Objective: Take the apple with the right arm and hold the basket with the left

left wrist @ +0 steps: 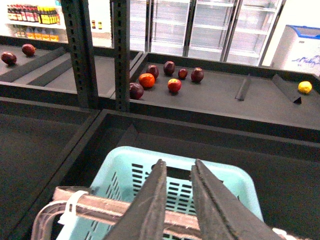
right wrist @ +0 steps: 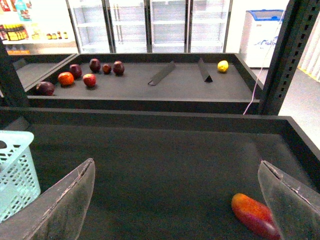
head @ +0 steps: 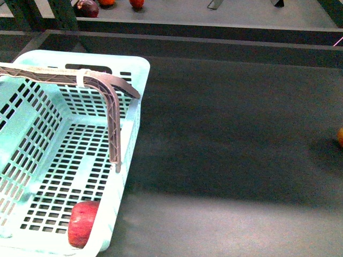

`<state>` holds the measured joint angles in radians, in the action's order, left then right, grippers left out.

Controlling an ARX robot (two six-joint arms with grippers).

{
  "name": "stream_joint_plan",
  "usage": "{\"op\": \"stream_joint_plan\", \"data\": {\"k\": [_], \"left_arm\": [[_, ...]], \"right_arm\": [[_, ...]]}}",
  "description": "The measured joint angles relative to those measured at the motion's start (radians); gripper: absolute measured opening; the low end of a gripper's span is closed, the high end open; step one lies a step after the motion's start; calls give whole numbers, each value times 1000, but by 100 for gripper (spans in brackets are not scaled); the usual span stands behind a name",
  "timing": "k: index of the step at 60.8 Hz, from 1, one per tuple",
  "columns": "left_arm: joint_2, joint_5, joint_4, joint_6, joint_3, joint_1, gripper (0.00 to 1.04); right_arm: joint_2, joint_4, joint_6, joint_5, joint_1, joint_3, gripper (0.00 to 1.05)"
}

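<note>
A mint-green plastic basket (head: 134, 123) stands on the dark shelf floor at the left, its brown handle (head: 110, 107) raised. My left gripper (left wrist: 178, 164) is open and not holding that handle (left wrist: 100, 206), which crosses beyond its two dark fingers (left wrist: 152, 200) above the basket (left wrist: 230, 182). The apple (right wrist: 252, 215), red with a yellow-orange blush, lies on the floor just inside one clear finger (right wrist: 290, 200) of my open right gripper (right wrist: 176, 165), touching nothing. It also shows at the right edge of the front view as the apple (head: 340, 137). Another red apple (head: 83, 222) lies inside the basket's near corner. Neither gripper shows in the front view.
Behind a raised black wall (right wrist: 150, 117) lies a farther shelf with several dark purple, red and orange fruits (left wrist: 170, 75), a yellow fruit (right wrist: 222, 65) and two slanted dividers (right wrist: 162, 74). Metal uprights (left wrist: 82, 50) stand at the left and another upright (right wrist: 285, 55) at the right.
</note>
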<state>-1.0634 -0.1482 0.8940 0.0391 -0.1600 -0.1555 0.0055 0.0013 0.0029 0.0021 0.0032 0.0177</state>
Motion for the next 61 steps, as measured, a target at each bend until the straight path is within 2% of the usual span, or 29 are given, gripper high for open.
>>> {"op": "stream_joint_plan", "data": {"k": [9,15,19,25,52,61], "left_arm": [[132,43,-73,-20,62,45,3],[152,60,-39,-23,109,62,3],[198,131,-81,-26,127,110,3],[280,140,-148,-27,135,149,3],[645,148,-478,-28,145,151,3],[713,148,-544,-28,145,151,3]], "right_arm": [[0,0,0,0,0,0,96],[0,0,0,0,0,0,96],[0,0,0,0,0,0,96],[0,0,0,0,0,0,96],[0,0,0,0,0,0,96],[0,0,0,0,0,0,96]]}}
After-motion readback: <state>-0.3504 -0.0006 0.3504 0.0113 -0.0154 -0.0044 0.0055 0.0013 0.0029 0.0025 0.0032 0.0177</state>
